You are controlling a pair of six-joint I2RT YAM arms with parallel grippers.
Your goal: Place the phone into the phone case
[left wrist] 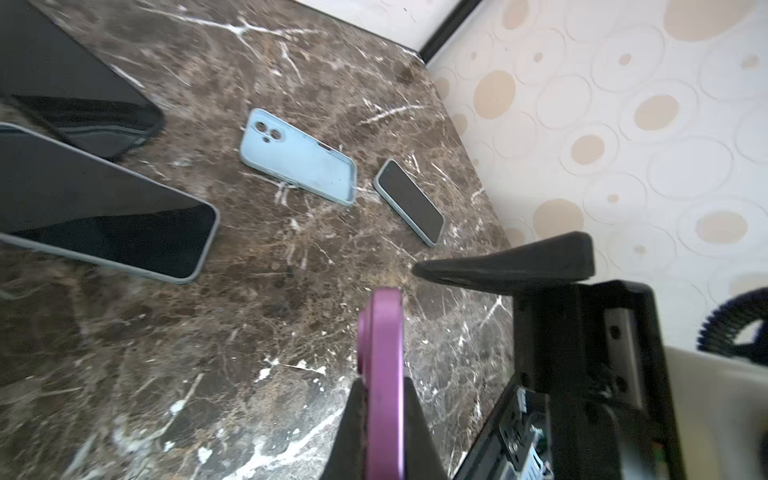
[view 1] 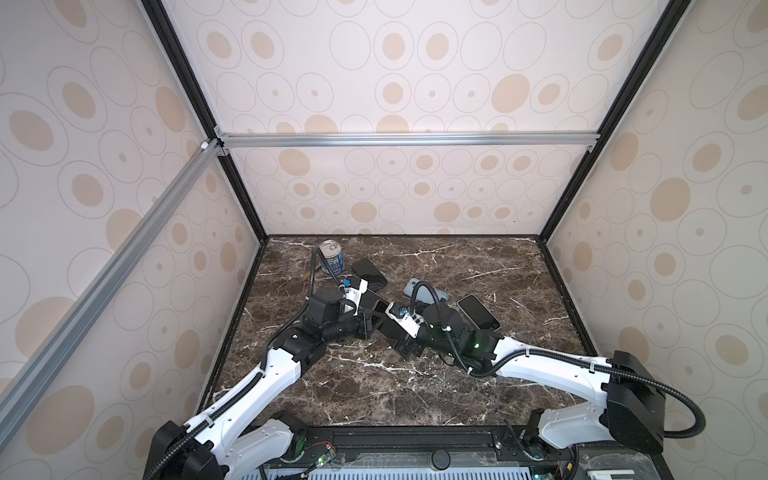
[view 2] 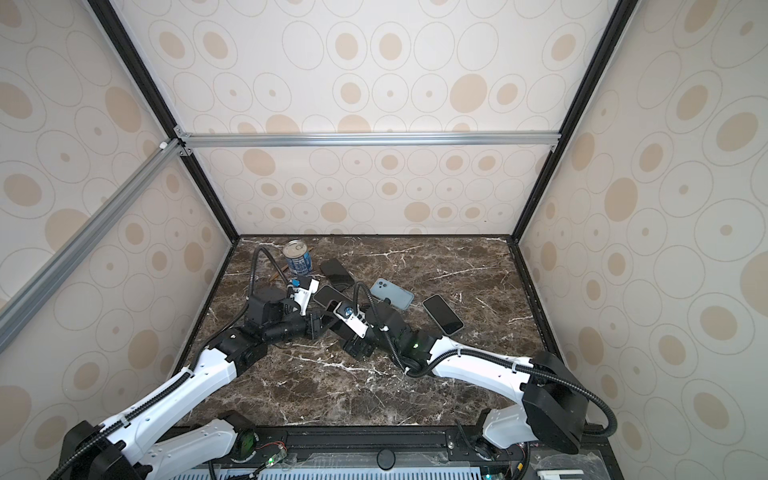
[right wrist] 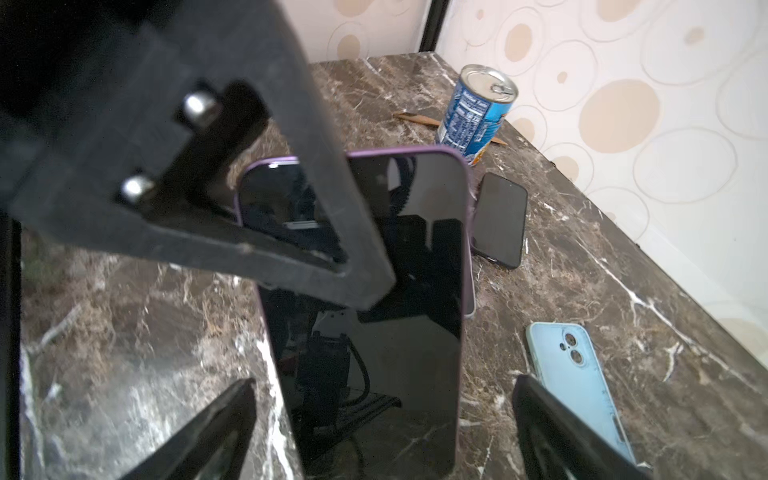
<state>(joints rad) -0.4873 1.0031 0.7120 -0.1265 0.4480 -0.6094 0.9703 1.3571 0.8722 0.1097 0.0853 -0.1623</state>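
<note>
My left gripper (left wrist: 384, 386) is shut on a purple-rimmed phone (left wrist: 386, 340), seen edge-on in the left wrist view. The right wrist view shows the same phone (right wrist: 374, 324) with its dark screen facing the camera and a left finger (right wrist: 332, 232) lying across it. My right gripper (right wrist: 384, 386) is open. Its fingers (right wrist: 216, 432) stand either side of the phone's near end without touching it. The empty light blue phone case (view 1: 428, 293) (view 2: 392, 293) lies flat on the marble just beyond the right wrist. In both top views the arms mostly hide the held phone.
A blue can (view 1: 331, 257) stands at the back left with a brown stick beside it. A black phone (view 1: 368, 270) lies near the can. A grey-rimmed phone (left wrist: 104, 224) lies behind the held one. A light-rimmed phone (view 1: 478, 318) lies right of the case. Walls enclose the marble table (view 1: 374, 395).
</note>
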